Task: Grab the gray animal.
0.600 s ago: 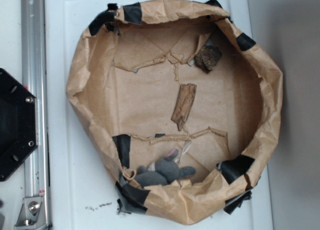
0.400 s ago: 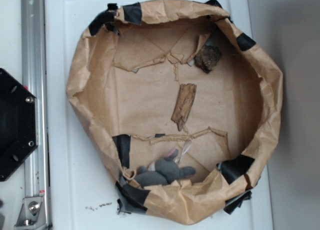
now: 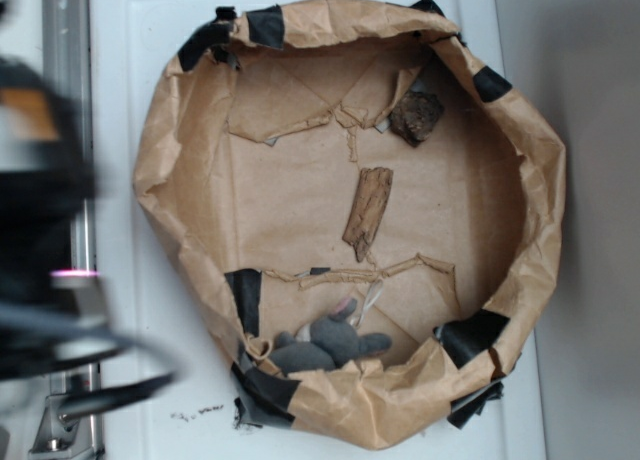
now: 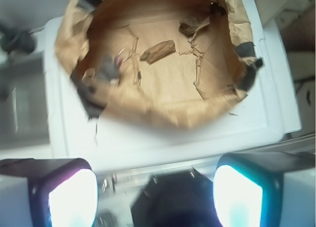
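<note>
Now our arm sweeps in at the exterior view's left edge, a dark blur where only the base showed before. We see our gripper [image 4: 155, 180] spread wide and empty, well short of the paper-lined basin [image 3: 545, 170]. Our gray animal [image 3: 330, 344] lies tucked against the near wall. We should drop in steeply, clearing the rim, avoiding the wood stick [image 3: 368, 210]. Motion blur hides our arm's shape.
</note>
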You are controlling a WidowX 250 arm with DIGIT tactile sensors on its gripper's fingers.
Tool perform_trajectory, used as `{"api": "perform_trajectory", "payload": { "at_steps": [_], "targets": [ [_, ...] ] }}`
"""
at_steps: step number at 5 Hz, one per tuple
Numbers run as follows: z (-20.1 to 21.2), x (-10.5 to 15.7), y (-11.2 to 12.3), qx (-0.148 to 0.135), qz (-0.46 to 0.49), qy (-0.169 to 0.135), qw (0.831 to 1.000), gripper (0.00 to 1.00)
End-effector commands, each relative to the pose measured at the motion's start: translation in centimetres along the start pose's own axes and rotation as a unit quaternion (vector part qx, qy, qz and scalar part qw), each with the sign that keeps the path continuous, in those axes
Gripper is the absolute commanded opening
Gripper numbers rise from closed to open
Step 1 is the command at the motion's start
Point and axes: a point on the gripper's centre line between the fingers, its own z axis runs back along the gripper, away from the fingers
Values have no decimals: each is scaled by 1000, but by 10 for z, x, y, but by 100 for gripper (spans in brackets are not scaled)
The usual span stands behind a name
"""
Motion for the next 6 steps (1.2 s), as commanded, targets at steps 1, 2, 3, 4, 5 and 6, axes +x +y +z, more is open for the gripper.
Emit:
{"api": "perform_trajectory", "payload": {
  "at_steps": [1,2,3,4,5,6],
  "targets": [
    [-57,59,-9,-79,186,102,974,100],
    [-87,54,-6,-132,265,157,942,100],
    [-96,54,-6,-153,283,149,935,100],
    [-107,50,-25,-169,267,173,933,100],
    [-114,44,-46,-177,243,168,939,100],
    [-135,50,-60,-153,207,132,957,100]
  ]
}}
